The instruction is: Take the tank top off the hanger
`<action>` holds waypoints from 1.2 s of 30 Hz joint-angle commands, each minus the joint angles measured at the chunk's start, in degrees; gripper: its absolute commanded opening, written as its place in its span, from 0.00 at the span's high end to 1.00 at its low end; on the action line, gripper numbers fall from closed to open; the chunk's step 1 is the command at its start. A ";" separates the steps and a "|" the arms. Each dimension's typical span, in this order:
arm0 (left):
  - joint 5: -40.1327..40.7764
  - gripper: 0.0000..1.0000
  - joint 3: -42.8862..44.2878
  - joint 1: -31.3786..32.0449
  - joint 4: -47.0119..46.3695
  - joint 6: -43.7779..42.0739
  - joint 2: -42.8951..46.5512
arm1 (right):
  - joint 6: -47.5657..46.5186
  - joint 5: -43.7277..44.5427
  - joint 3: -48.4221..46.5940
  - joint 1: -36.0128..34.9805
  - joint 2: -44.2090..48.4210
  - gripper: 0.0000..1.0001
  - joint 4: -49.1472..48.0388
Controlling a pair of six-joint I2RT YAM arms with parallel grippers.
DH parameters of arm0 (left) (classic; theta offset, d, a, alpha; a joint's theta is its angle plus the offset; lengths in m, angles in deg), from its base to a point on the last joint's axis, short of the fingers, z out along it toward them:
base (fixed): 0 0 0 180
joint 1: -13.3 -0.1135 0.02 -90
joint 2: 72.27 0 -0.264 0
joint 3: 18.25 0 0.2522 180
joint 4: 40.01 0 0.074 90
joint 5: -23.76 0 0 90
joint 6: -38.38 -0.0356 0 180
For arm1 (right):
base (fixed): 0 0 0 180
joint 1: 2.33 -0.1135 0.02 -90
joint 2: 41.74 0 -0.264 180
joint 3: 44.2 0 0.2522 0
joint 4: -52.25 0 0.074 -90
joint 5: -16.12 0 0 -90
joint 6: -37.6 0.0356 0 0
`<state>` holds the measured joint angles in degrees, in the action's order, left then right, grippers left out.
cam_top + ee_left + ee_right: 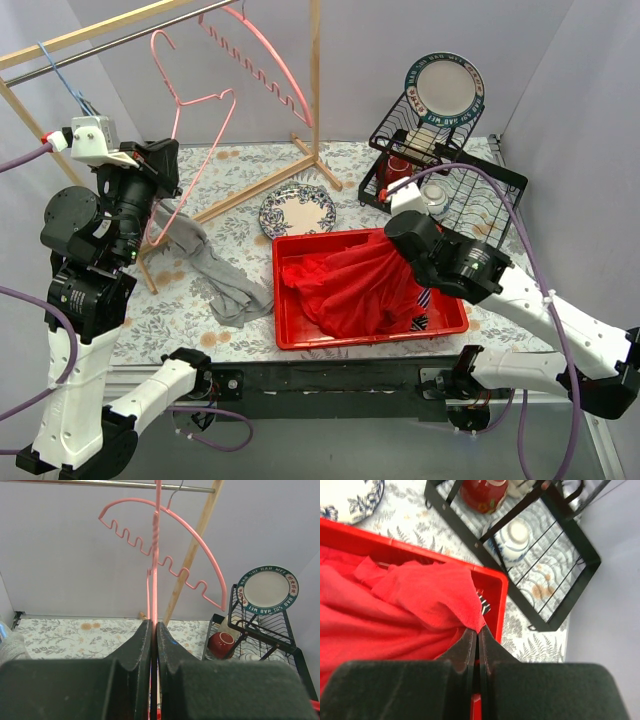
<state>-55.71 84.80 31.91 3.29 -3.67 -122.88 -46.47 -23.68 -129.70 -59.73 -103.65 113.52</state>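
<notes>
Where the arms are bolted at the near edge, the red bin (360, 338) sits just behind the base rail, its near rim close to the table (170, 310) edge. Bare patterned surface lies left of the bin in front of the grey garment (215, 275), and a narrow strip runs along the bin's right wall.

The red tank top (350, 285) lies heaped inside the bin, filling most of it. The right gripper (478, 630) hangs over the bin's far right corner with its jaws pressed together on a pinched fold of the tank top, lifting that fold into a peak. Part of a striped piece of cloth (418, 322) shows at the bin's right side.

At the left, raised well above the table, the left gripper (154, 625) has its jaws closed on the wire of the pink hanger (155, 580), which is bare. The tank top is well apart from it, across the grey garment.

Beyond the bin stand a floral plate (297, 210) flat on the table and a black dish rack (505, 178) near the right wall, holding a red cup (397, 170), a white cup (433, 195) and an upright green-rimmed plate (446, 88).

Farthest back, a second, scalloped hanger (134, 500) hangs from the metal rail (120, 40) beside a wooden post (316, 80).

Counted: three hangers, two plates, two cups, one bin, one rack.
</notes>
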 commanded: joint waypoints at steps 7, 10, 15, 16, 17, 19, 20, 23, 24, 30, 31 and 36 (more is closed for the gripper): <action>-0.85 1.00 -0.52 0.20 -1.33 0.66 -0.19 | 7.24 -26.61 20.66 2.47 -3.57 0.99 -23.04; -2.26 1.00 -1.75 0.11 -0.37 2.15 -0.54 | 9.79 -35.95 27.35 5.55 -6.55 0.99 -33.25; -0.60 1.00 -0.71 0.11 3.15 3.91 -3.09 | 10.06 -35.17 26.05 6.61 -9.81 0.63 -31.26; -0.07 1.00 -0.35 0.20 4.03 4.96 -3.53 | 10.15 -34.99 24.39 6.61 -9.11 0.55 -30.38; 1.50 1.00 -0.18 0.20 4.47 5.49 -4.57 | 10.15 -34.73 23.24 6.61 -7.10 0.42 -29.50; 4.23 1.00 0.87 0.20 5.17 6.37 -5.81 | 10.15 -34.73 21.57 6.61 -4.81 0.24 -27.38; 7.63 1.00 1.23 0.20 5.18 6.90 -7.12 | 10.15 -34.64 19.56 6.61 -2.71 0.12 -26.34; 13.18 1.00 0.88 0.20 1.59 5.86 -8.62 | 10.24 -34.81 16.65 6.61 0.98 0.01 -23.78; 13.64 1.00 0.53 0.20 0.01 5.06 -9.41 | 10.32 -34.99 16.03 6.61 1.78 0.02 -23.25; 18.03 1.00 2.55 0.20 -7.65 0.23 -13.11 | 11.12 -36.22 14.00 6.61 7.41 0.01 -21.31; 17.87 1.00 2.55 0.20 -9.48 -0.48 -13.46 | 11.12 -36.05 13.91 6.61 8.55 0.01 -21.31; 14.62 1.00 3.34 0.20 -13.18 -2.41 -14.25 | 10.50 -35.34 12.95 6.61 9.88 0.02 -21.31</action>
<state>-40.89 85.18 31.91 -3.60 -3.19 -137.66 -36.04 -59.05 -114.12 -53.18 -94.71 91.58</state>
